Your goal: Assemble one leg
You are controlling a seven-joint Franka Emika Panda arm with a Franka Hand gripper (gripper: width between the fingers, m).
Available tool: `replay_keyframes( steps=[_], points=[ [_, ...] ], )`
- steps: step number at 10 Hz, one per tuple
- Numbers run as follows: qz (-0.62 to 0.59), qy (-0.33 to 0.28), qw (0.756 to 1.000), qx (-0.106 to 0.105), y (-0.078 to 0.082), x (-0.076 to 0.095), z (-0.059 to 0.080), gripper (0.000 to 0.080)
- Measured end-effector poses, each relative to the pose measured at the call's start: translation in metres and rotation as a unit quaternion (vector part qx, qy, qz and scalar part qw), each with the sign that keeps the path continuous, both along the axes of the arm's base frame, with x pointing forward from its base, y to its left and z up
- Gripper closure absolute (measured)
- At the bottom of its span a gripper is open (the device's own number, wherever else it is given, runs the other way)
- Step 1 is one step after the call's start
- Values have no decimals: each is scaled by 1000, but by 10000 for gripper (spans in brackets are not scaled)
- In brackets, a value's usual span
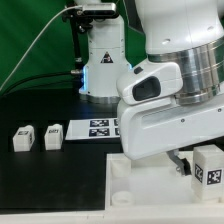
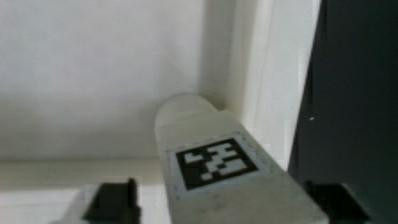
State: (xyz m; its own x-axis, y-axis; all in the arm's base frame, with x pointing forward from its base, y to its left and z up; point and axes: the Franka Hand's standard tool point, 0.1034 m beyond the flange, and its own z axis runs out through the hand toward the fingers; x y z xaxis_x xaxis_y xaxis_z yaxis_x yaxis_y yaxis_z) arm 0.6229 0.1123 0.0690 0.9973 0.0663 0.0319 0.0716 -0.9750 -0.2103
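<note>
A leg point(image 2: 217, 160), a white block with a black-and-white tag on its face, stands between my gripper's point(image 2: 222, 205) two dark fingers point(image 2: 116, 200). One finger stands a little apart from it and the other is close at its side, so the jaws are open around it. In the exterior view the same leg point(image 1: 207, 163) is upright at the exterior view's right, beside my gripper point(image 1: 192, 165). It is in a corner of the large white square piece point(image 1: 130, 190). Two more legs point(image 1: 22, 139) point(image 1: 52, 135) lie on the black table at the exterior view's left.
The marker board point(image 1: 95, 128) lies flat behind the large white piece. The arm's base point(image 1: 100, 60) stands at the back, with a cable running off to the exterior view's left. In the wrist view the white piece's raised rim point(image 2: 249, 60) borders the dark table point(image 2: 356, 80).
</note>
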Motion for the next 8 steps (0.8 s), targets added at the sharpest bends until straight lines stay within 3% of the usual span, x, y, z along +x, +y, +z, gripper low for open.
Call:
replay_keyframes(
  steps=[1, 3, 4, 6, 8],
  points=[
    [-20, 4, 1000, 0, -1, 0, 0, 504],
    [-115, 23, 993, 4, -1, 1, 0, 504],
    [-202, 40, 978, 11, -2, 2, 1, 504],
    [-416, 76, 906, 28, -1, 1, 0, 504],
    [-591, 125, 795, 61, -1, 1, -2, 502]
  ],
)
